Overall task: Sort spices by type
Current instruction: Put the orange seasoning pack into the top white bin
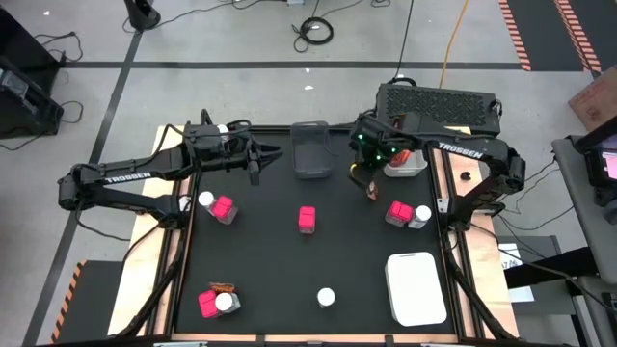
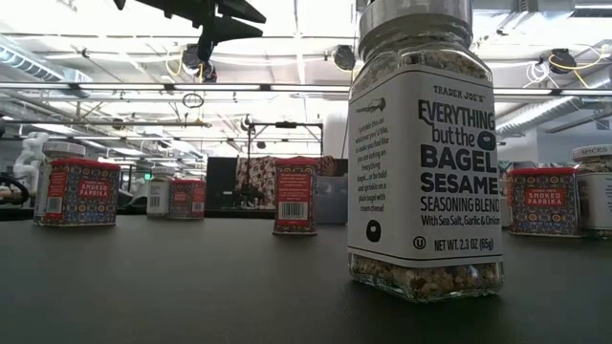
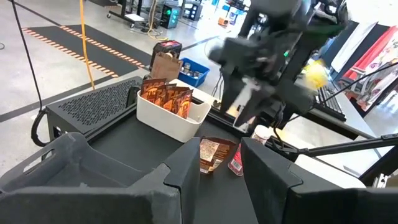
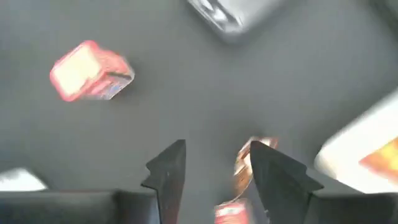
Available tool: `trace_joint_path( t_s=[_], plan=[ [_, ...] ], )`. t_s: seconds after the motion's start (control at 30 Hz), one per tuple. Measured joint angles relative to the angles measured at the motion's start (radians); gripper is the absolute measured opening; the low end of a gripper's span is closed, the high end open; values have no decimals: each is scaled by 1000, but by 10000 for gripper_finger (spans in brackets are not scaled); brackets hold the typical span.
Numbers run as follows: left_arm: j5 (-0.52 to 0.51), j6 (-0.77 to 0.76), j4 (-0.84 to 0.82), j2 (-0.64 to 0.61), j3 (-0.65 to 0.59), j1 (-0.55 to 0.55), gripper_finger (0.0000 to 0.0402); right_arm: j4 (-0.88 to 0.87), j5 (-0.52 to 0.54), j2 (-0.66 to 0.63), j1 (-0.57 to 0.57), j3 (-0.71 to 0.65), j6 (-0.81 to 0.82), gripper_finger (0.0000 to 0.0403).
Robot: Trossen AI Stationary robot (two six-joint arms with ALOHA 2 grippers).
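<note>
Right gripper (image 1: pixel 371 189) of mine hangs near the white bin (image 1: pixel 405 166) at the table's far right, fingers parted and empty; an orange-red sachet (image 4: pixel 247 163) lies just beyond one fingertip. Several sachets (image 3: pixel 165 96) already stand in that bin. Paprika tins (image 1: pixel 307 219) and white-lidded jars (image 1: pixel 327 297) are scattered about unsorted, so most work remains. My left gripper (image 1: pixel 254 159) waits open beside the grey tray (image 1: pixel 311 149).

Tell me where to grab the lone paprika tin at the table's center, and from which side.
Grip the paprika tin across its two flat side walls, coming straight down from above. It stands upright and alone, with bare mat all round, so nothing blocks a top approach. The right end effector, fingers open, looks nearer than the left end effector.
</note>
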Motion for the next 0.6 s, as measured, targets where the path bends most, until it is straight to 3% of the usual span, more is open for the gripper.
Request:
trace_joint_path(
  t_s=[0.33,0.43,0.6],
  plan=[
    [0,0,-1,0,0,0,119,-139,-1,0,9,27,-1363,183],
    [0,-1,-1,0,0,0,119,-148,17,2,8,12,-1556,183],
    [1,-5,-2,0,0,0,119,-151,55,0,15,2,-1637,183]
  ],
)
